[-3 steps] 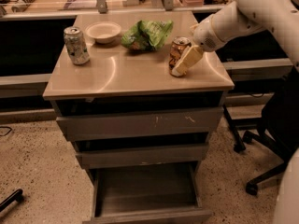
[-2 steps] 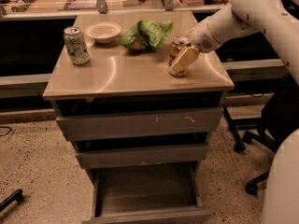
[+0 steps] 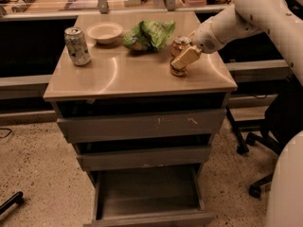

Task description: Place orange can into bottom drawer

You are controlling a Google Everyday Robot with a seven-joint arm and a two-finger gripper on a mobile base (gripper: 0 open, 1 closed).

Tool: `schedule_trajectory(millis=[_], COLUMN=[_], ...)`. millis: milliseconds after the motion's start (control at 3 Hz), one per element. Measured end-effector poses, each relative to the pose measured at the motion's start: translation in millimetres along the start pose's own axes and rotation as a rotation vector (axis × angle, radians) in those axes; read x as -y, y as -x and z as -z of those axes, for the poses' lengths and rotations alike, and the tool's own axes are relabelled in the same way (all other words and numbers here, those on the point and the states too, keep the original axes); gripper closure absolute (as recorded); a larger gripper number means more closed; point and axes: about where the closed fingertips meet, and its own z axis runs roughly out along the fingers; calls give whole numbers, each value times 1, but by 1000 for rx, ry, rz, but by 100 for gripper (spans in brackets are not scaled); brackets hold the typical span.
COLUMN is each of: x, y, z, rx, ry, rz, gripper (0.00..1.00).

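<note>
The orange can [image 3: 181,43] stands on the right part of the cabinet top [image 3: 118,74], just right of a green bag. My gripper [image 3: 182,60] comes in from the right on the white arm [image 3: 236,18] and sits right at the can, with its tan tip lying slantwise across the can's front. The can's base still rests on the top. The bottom drawer [image 3: 151,219] is pulled out and open at floor level, and its grey inside shows nothing in it.
A pale silver-green can [image 3: 78,45] stands at the top's left. A beige bowl [image 3: 104,32] and a green chip bag [image 3: 149,34] lie at the back. The two shallower drawers [image 3: 142,125] are shut. An office chair base [image 3: 258,148] stands to the right.
My gripper has shifted a little to the left at the orange can, and the can has moved slightly left with it. Nothing else has moved.
</note>
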Motion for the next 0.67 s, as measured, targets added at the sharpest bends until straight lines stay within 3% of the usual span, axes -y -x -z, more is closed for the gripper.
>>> schedule_trajectory(millis=[333,667], x=[0,-13], y=[0,4], z=[0,5], rx=[0,10], ry=[0,35], rz=[0,42], gripper=[87,100])
